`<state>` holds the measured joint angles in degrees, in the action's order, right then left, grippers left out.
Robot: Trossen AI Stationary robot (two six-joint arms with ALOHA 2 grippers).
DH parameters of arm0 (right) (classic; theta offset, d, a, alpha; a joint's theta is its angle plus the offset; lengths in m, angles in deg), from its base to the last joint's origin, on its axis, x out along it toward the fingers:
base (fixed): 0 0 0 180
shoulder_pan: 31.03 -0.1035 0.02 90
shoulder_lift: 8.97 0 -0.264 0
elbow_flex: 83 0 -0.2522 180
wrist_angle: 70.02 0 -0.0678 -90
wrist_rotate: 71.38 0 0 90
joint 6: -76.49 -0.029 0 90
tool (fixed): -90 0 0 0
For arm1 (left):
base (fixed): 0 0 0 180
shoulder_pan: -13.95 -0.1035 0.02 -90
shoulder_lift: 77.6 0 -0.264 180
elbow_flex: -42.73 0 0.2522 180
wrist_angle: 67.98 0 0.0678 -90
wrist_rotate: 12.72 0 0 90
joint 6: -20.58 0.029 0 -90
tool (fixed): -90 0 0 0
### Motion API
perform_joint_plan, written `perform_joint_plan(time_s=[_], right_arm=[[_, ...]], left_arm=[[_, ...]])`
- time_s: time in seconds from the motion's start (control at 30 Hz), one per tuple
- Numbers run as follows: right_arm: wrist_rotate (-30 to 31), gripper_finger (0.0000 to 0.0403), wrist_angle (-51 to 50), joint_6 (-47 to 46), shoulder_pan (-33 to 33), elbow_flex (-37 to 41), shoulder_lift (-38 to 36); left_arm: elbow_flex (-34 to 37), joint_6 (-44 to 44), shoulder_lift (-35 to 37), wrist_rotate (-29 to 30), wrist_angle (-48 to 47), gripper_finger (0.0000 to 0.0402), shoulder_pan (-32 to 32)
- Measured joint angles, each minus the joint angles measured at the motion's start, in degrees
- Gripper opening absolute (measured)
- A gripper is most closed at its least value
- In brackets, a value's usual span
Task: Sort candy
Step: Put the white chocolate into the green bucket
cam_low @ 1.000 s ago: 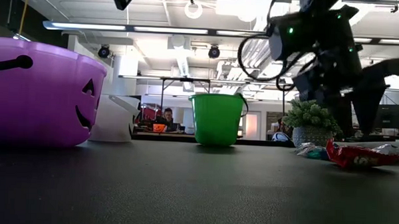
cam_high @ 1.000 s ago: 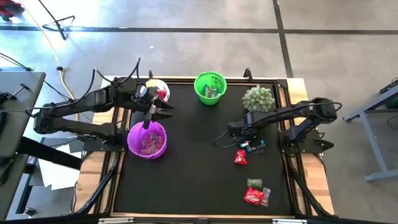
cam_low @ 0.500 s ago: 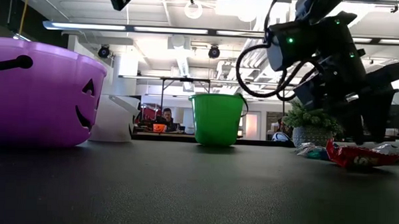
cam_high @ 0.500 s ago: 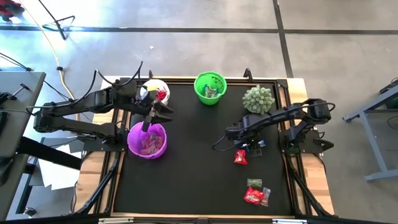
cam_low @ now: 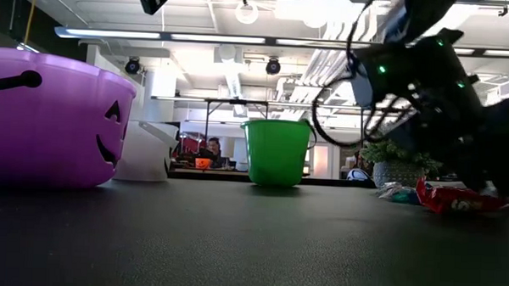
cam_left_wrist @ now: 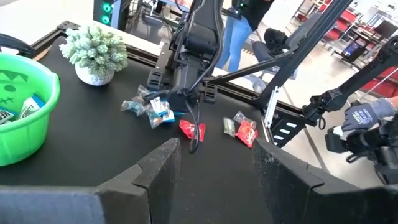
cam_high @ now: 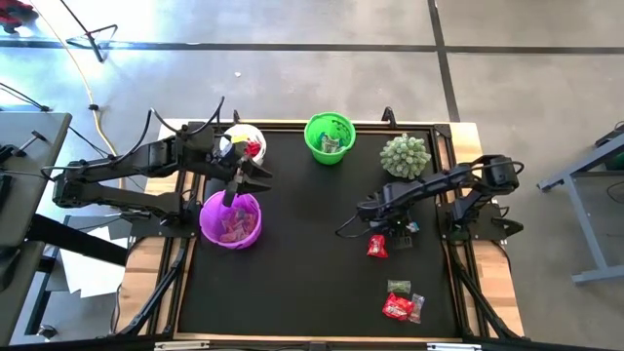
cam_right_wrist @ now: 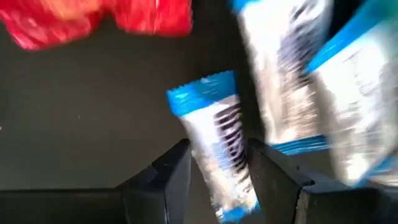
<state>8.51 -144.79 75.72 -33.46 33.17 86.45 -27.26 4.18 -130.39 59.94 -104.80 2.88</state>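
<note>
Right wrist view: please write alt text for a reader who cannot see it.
Close over the black table, the right pincer has its two dark fingers either side of a blue-and-white wrapped candy. More blue-and-white wrappers lie beside it, and a red wrapper lies beyond.

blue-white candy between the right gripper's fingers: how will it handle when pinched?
Likely floppy: the blue-white candy has a thin crimped wrapper, so it may bend in the right gripper. Its glossy film could slip. It looks light and lies flat on the table, so rolling seems unlikely.
</note>
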Motion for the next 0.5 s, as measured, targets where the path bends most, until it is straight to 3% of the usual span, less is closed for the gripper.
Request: perform_joint_plan(time_s=[0.3,0.5], right_arm=[[2.3,0.0142,4.2,-2.0,0.0,4.9,-0.3],[3.0,0.0073,4.0,-2.0,0.0,4.0,-0.2]], left_arm=[[0.0,-1.0,0.0,3.2,0.3,0.0186,0.0],[0.0,-1.6,0.0,5.0,0.4,0.0186,0.0]])
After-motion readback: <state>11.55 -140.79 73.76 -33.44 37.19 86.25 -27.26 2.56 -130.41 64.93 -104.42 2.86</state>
